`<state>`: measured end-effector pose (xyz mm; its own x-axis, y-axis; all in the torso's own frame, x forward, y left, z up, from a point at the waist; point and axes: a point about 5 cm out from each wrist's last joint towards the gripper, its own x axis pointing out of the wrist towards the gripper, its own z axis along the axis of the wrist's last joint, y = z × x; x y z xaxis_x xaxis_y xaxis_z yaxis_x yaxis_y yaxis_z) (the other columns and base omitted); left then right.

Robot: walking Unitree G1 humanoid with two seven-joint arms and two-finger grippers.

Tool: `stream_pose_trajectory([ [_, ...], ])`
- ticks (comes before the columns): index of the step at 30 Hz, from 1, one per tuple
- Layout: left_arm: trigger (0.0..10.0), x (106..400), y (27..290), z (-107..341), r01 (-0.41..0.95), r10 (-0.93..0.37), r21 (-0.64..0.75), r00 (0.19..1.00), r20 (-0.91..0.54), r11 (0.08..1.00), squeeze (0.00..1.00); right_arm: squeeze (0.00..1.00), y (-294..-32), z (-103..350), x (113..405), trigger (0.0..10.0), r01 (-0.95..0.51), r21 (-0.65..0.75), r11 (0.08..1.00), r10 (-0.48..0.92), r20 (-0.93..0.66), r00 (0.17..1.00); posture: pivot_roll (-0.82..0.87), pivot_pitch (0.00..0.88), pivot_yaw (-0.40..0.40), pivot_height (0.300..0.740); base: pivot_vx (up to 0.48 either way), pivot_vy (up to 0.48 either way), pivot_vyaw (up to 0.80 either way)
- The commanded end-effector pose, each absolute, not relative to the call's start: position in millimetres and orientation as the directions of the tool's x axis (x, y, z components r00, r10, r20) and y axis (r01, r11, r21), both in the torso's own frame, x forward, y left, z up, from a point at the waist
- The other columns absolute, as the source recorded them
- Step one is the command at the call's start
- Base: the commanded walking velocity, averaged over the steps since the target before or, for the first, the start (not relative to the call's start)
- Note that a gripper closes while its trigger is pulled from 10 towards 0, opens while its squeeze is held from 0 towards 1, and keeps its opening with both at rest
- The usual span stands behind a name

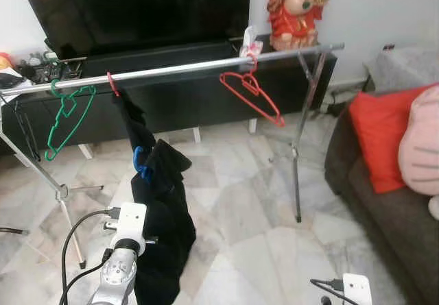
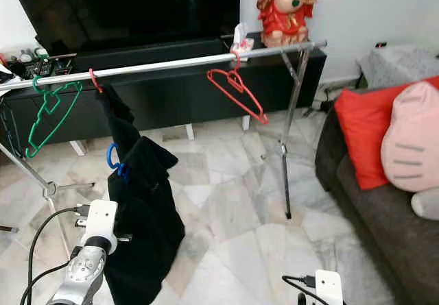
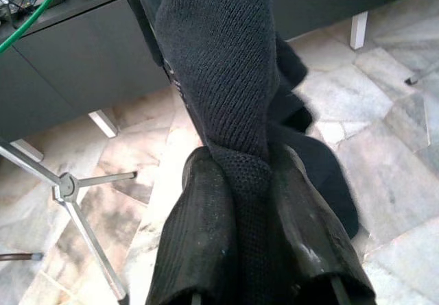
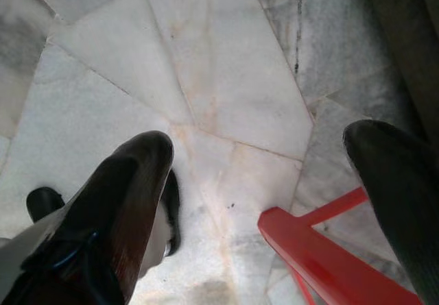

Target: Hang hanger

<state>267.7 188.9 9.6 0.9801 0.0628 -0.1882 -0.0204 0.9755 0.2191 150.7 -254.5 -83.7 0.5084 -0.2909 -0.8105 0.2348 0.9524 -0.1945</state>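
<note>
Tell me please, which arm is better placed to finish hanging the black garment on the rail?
The left. The left gripper is shut on the black garment, which is on a blue hanger not yet on the rail. The right gripper is open, low over the marble floor, holding nothing.

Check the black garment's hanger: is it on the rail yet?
Not yet. The red hook sits over the metal rail; another black garment hangs below, and the one pinched in the left tool is on a blue hanger.
</note>
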Motion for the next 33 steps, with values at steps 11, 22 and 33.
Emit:
stream_pose_trajectory([
  [11,10.0,268.7,191.4,13.6,-0.029,0.066,0.217,0.984,-0.166,0.976,0.00,0.00,-247.6,-88.0,145.3,10.0,0.243,-0.190,0.951,-0.288,-0.826,0.484,-0.16,0.000,0.058,0.740,0.000,0.335,0.00],
  [22,10.0,268.8,190.6,14.7,-0.034,0.069,0.215,0.985,-0.159,0.976,0.00,0.00,-225.4,-88.9,157.1,10.0,0.229,-0.169,0.959,-0.266,-0.820,0.508,-0.15,0.000,0.055,0.740,0.000,0.333,0.00],
  [33,10.0,271.0,187.7,17.4,-0.028,0.061,0.213,0.987,-0.148,0.977,0.00,0.00,-232.6,-89.1,152.7,10.0,0.239,-0.171,0.956,-0.272,-0.824,0.497,-0.15,0.000,0.057,0.740,0.000,0.312,0.00],
])
